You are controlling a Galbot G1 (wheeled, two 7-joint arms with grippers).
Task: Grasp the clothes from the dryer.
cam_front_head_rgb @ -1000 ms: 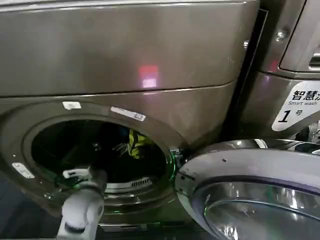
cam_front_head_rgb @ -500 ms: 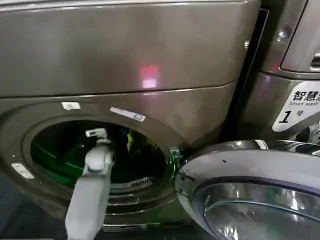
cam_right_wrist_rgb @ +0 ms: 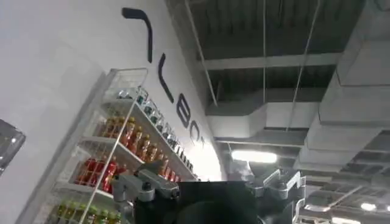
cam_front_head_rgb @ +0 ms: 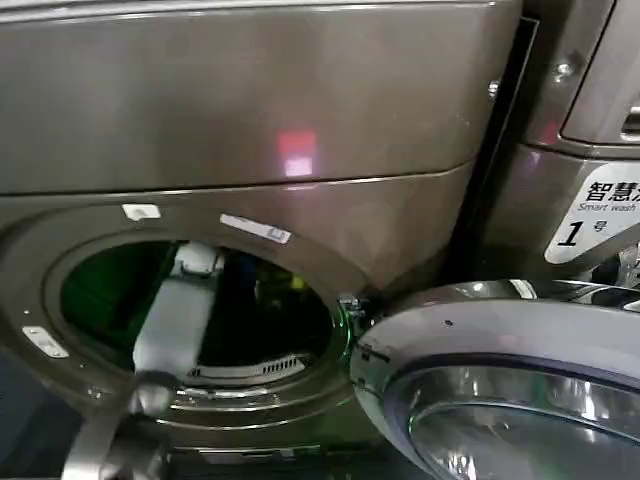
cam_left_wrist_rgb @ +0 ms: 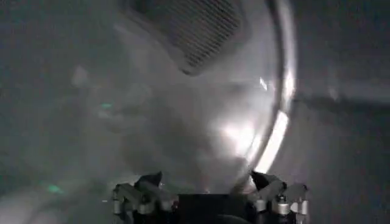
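1. Since a second ago, the left arm has pushed from the porthole's lower rim deep into the dryer (cam_front_head_rgb: 250,110), so its forearm now crosses the opening.
2. Left claw (cam_left_wrist_rgb: 206,181): in the wrist view its fingers stand spread, nothing between them, facing the drum wall.
3. Only a sliver of the yellow-green clothes (cam_front_head_rgb: 292,285) shows, in the dark drum beside the arm.
4. The glass door (cam_front_head_rgb: 500,380) hangs swung open to the right, clearing the reach.
5. Right claw (cam_right_wrist_rgb: 210,182) is raised towards the ceiling, parked; its fingers are open.
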